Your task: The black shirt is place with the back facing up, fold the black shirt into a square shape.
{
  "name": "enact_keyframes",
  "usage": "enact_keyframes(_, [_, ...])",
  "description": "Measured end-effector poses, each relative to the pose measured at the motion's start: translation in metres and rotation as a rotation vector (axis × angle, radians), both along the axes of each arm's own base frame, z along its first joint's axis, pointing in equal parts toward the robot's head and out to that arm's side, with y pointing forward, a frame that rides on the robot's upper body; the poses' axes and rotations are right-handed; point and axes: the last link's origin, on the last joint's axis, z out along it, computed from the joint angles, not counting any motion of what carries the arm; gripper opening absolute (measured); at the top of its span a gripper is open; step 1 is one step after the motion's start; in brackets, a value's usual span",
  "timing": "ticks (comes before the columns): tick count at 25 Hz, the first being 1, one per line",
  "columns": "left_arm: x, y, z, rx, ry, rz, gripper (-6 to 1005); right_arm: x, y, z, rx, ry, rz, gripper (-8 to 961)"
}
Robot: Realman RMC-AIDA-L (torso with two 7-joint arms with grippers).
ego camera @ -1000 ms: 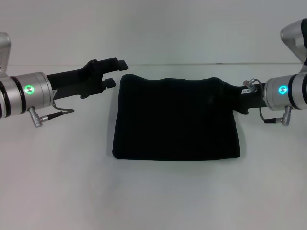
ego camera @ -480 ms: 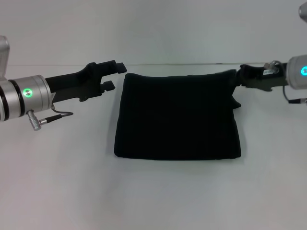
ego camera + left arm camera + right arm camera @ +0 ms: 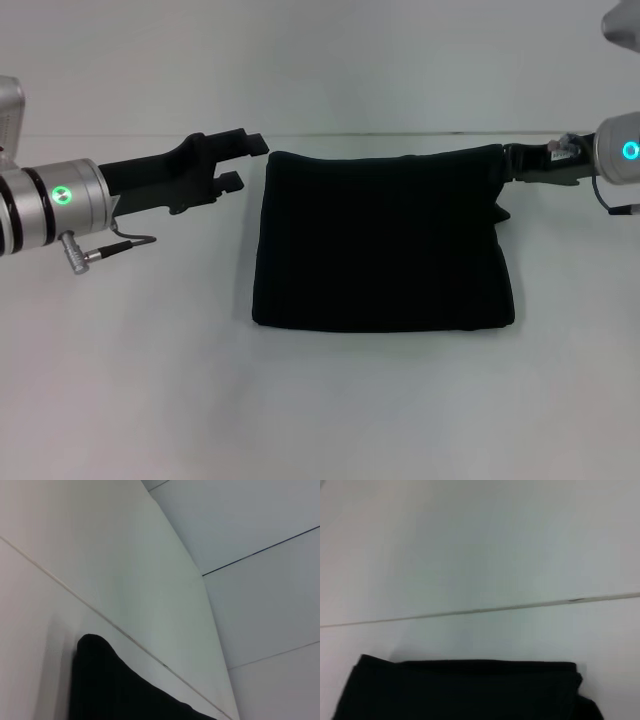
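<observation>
- Black shirt (image 3: 380,240) and grippers: the left gripper (image 3: 242,162) hovers just beside the shirt's far left corner, apart from the cloth, its two fingers spread with a clear gap and nothing between them.
- The right gripper (image 3: 512,165) sits at the shirt's far right corner, where the black fingers merge with the black fabric; whether they are pinching the cloth or merely touching it I cannot tell.
- The shirt lies in the middle of the white table (image 3: 320,400), between the two arms, folded into a compact, nearly square block.
- Its surface is plain matte black with faint vertical ripples; no lettering shows on the upper face.
- The near edge is straight with rounded corners, the left edge is clean and runs slightly slanted, and the far edge is a soft rolled fold.
- On the right side a small flap of cloth bulges out just below the far right corner, breaking the outline there.
- The left wrist view shows one rounded corner of the shirt (image 3: 100,680) resting on the table near the back wall (image 3: 150,555).
- The right wrist view shows the shirt's far edge (image 3: 470,690) as layered folds, with the stacked layers visible at one end.
- Bare table spreads widely in front of the shirt and to both sides under the arms; behind it only a narrow strip of table remains before the wall.
</observation>
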Motion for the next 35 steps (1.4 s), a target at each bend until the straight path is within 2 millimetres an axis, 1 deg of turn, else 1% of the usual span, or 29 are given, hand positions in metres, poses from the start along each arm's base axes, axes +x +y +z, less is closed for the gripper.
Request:
enact_keyframes(4, [-0.001, -0.001, 0.000, -0.002, -0.002, 0.003, 732, 0.003, 0.002, -0.003, 0.018, -0.057, 0.016, 149])
enact_keyframes(7, [-0.001, -0.002, -0.002, -0.007, -0.004, 0.006, 732, 0.005, 0.006, -0.001, 0.051, -0.097, 0.029, 163])
enact_keyframes(9, [-0.001, -0.002, -0.003, -0.009, -0.006, 0.006, 732, 0.006, 0.011, 0.003, 0.100, -0.115, 0.038, 172])
enact_keyframes(11, [-0.001, -0.002, -0.003, -0.010, -0.006, 0.006, 732, 0.006, 0.013, 0.006, 0.110, -0.117, 0.039, 212])
enact_keyframes(13, [-0.001, -0.002, -0.003, -0.011, -0.006, 0.005, 732, 0.007, 0.014, 0.014, 0.122, -0.109, 0.033, 252])
enact_keyframes(15, [-0.001, -0.002, -0.003, -0.012, -0.006, 0.003, 732, 0.007, 0.010, 0.020, 0.090, -0.070, 0.015, 291])
enact_keyframes(18, [0.000, -0.002, -0.003, -0.013, -0.006, 0.001, 732, 0.004, -0.004, 0.024, -0.016, 0.030, -0.017, 351])
enact_keyframes(19, [0.000, -0.002, -0.003, -0.012, -0.006, 0.001, 732, 0.003, -0.011, 0.022, -0.060, 0.069, -0.028, 371])
enact_keyframes(23, [0.000, 0.000, -0.002, -0.008, -0.005, 0.002, 733, -0.004, -0.032, 0.006, -0.182, 0.199, -0.059, 362])
enact_keyframes(27, [0.000, 0.000, -0.002, -0.004, -0.003, 0.004, 733, -0.011, -0.041, -0.015, -0.223, 0.275, -0.076, 357])
enact_keyframes(30, [0.000, 0.000, -0.002, -0.005, -0.005, 0.004, 733, -0.013, -0.042, -0.027, -0.226, 0.273, -0.086, 357])
enact_keyframes(32, [0.001, 0.000, -0.002, -0.006, -0.006, 0.003, 733, -0.009, -0.043, -0.031, -0.231, 0.248, -0.106, 357])
enact_keyframes(35, [0.001, 0.000, -0.002, -0.005, -0.007, 0.002, 733, 0.000, -0.043, -0.026, -0.235, 0.195, -0.141, 356])
